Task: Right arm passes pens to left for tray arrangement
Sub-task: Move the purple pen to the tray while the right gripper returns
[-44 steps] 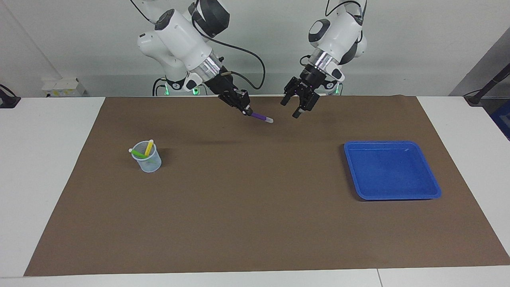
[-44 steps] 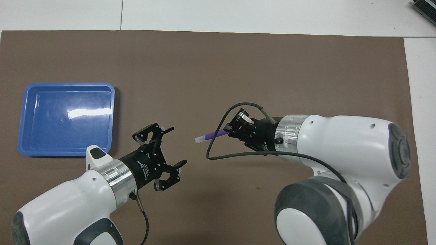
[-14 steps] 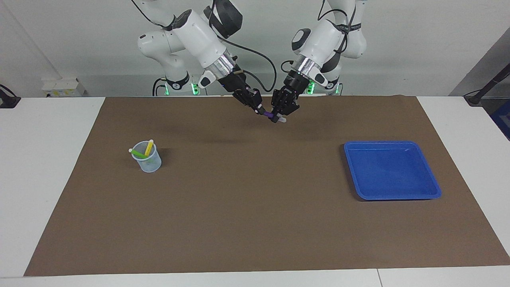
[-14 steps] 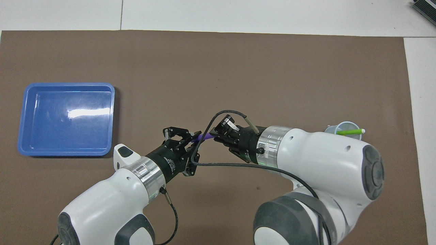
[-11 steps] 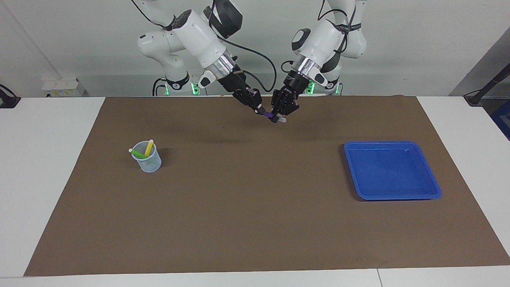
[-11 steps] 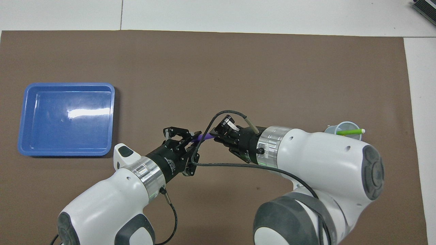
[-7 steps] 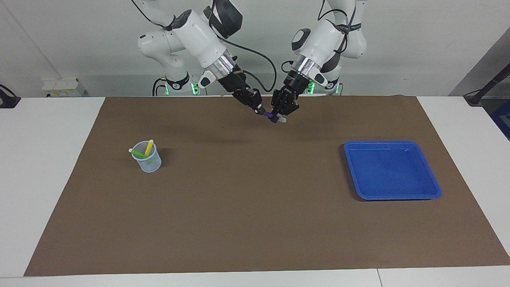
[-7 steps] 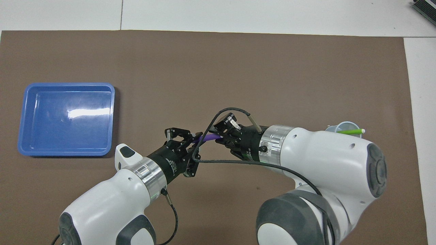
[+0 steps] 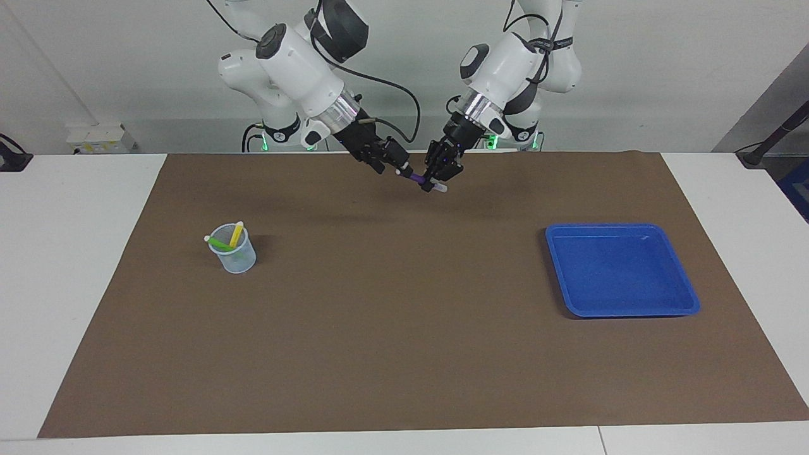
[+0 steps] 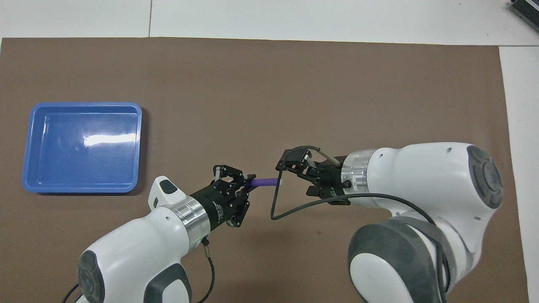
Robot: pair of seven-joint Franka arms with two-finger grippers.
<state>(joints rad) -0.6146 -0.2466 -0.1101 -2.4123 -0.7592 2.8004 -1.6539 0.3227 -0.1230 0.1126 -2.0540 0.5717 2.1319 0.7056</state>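
The purple pen (image 10: 264, 182) hangs in the air over the brown mat (image 9: 404, 354), clamped in the left gripper (image 10: 243, 183), which hides part of its barrel. The right gripper (image 10: 290, 167), jaws spread wide, sits just off the pen's free end. The gripper's white lettering is unreadable. The blue tray (image 9: 692, 302) lies well apart.

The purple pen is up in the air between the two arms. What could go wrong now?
1. The left tool pinches the purple pen only near one end, so it might tip or slip and fall onto the brown mat.
2. The right tool is open but close to the pen's free end, so it might bump it.
3. The blue tray lies well off toward the left arm's end, a long carry.
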